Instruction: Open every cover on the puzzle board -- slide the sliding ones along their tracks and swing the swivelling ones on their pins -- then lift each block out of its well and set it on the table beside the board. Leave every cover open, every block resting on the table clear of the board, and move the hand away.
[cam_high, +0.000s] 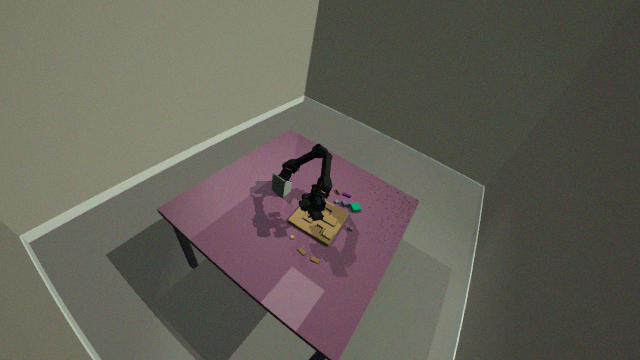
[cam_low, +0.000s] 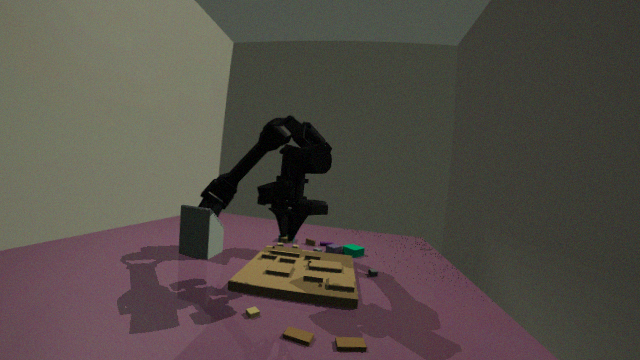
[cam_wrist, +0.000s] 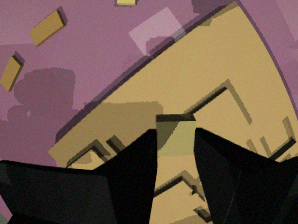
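My gripper (cam_wrist: 175, 136) (cam_low: 288, 238) is shut on a small pale yellow block (cam_wrist: 177, 142) and holds it above the board. The puzzle board (cam_high: 306, 227) (cam_low: 295, 293) (cam_wrist: 215, 55) is tan, with raised tan covers (cam_low: 325, 265) and dark slots. How far each cover is open, and which wells are empty, is too small to tell. The arm hides part of the board in the top view. On the table beside the board lie a pale yellow block (cam_high: 292, 237) (cam_low: 253, 312) and two flat tan blocks, one (cam_high: 301, 251) (cam_low: 298, 336) and another (cam_high: 314, 260) (cam_low: 350, 344).
A small dark grey piece (cam_high: 350, 228) (cam_low: 373, 273) lies right of the board. Behind it lie a green block (cam_high: 355, 207) (cam_low: 354, 250), a purple piece (cam_high: 346, 195) (cam_low: 326, 243), a blue-grey piece (cam_low: 334, 248) and a tan piece (cam_low: 310, 242). A grey upright block (cam_high: 281, 185) (cam_low: 195, 232) stands at the arm's base.
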